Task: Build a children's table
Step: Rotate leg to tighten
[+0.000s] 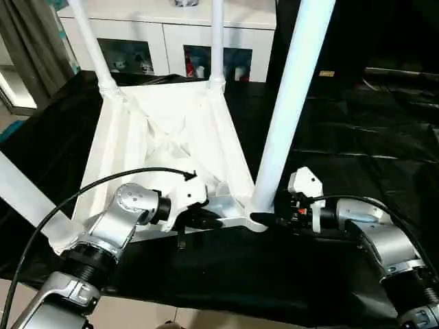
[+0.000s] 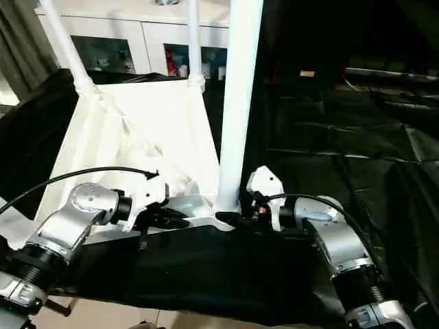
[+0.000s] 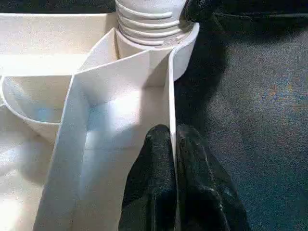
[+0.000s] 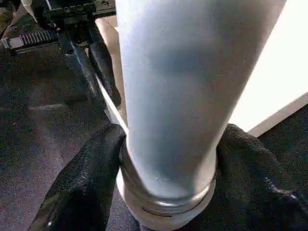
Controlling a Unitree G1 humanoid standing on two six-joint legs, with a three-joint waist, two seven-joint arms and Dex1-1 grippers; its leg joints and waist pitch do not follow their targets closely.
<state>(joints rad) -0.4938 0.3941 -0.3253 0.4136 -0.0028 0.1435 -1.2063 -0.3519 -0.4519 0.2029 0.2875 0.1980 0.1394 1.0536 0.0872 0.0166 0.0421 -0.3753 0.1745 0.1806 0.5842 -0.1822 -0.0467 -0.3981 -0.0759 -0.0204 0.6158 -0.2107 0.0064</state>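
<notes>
My left hand [image 3: 173, 159] was pinched on the near rim of the tabletop [image 1: 171, 130], one black finger [image 3: 151, 183] inside the thin white wall and the other outside it, the two pressed almost together with only the plastic between them. My right hand [image 4: 168, 159] sat around the base of the near leg [image 1: 291, 103], a finger [image 4: 84, 178] on each side of the tube just above the ring where it met its corner socket; the pads looked to be touching the tube, but I could not tell how firmly they gripped it. From the right wrist camera I could also see the left hand's fingers on the rim just beside that socket. The tabletop lay upside down with its ribbed underside facing up, resting on a counter [image 1: 343, 137] covered in black sheeting, its near edge close to the counter's front. The near leg stood upright in the tabletop's near right corner. Two more legs rose from the far corners, the far left leg [image 1: 89, 41] leaning slightly and the far right leg [image 1: 217, 38] straight. A fourth leg [image 1: 27, 199] slanted up and out from the near left corner, behind my left forearm. Beyond the counter stood a white cabinet [image 1: 171, 31] with glass doors and small items behind them.
</notes>
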